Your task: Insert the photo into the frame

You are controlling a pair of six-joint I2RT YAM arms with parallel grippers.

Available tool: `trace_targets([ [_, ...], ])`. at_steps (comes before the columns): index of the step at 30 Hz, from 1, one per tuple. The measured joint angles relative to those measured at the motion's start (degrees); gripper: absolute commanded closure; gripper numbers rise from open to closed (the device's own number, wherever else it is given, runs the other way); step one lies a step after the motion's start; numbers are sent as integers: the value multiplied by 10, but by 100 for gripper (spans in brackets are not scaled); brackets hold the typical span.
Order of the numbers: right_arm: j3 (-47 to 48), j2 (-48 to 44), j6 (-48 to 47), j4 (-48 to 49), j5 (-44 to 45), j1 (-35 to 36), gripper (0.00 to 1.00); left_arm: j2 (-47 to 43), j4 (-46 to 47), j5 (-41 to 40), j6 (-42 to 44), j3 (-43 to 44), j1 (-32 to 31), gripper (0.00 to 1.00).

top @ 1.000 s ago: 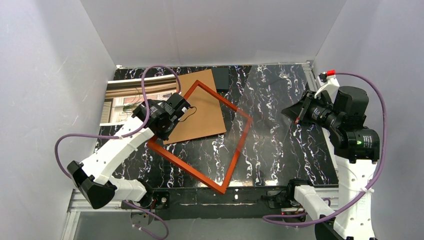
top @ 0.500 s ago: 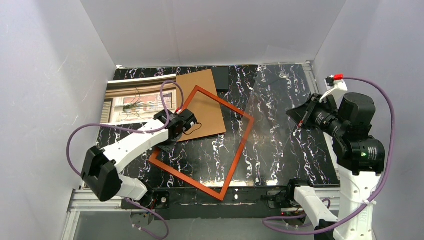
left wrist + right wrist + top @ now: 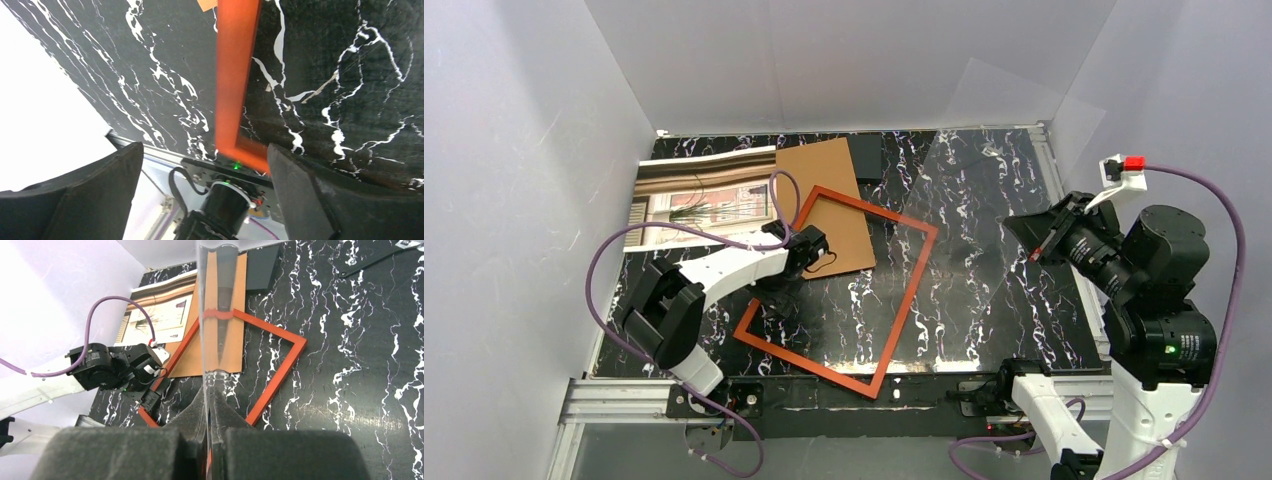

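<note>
- A second ago the left gripper (image 3: 781, 295) sat at the frame's upper-left rail with its jaws drawn in. Now it is further down that rail, near the left corner, and the jaws stand wide apart.
- From the left wrist, the orange rail and that corner lie below the gap between the two dark fingers (image 3: 300, 200). I cannot tell whether either finger touches the wood.
- The left arm is still stretched in, elbow out toward the near-left, with its gripper over the frame's left rail.
- The frame (image 3: 910, 300) has slid a little toward the near edge and turned slightly. It lies on the black, white-veined counter (image 3: 994, 300).
- The right gripper (image 3: 1027, 236) has pulled away to the right. Its jaws are still pinched together on the clear sheet (image 3: 989, 140), which now stands higher against the right-hand wall. From the right wrist the sheet runs edge-on out of the fingertips.
- The frame is a thin orange-red rectangle, open in the middle, lying cornerwise to the counter's edges. Its far corner rests over the brown cardboard board (image 3: 819, 165).
- The photo (image 3: 704, 195) lies face up at the far-left of the counter, outside the frame. It shows a window with curtains and a spray of plant, and the board covers its right edge.
</note>
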Motion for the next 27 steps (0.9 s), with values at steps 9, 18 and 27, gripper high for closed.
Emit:
trace_targets([
  [9,59,9,20,1,14,0,99,-87,17,83,0,1,2,2],
  [18,90,23,26,1,28,0,99,-212,106,205,-46,1,-85,2],
  [27,39,30,4,-13,84,0,99,-61,185,191,-112,41,-242,2],
])
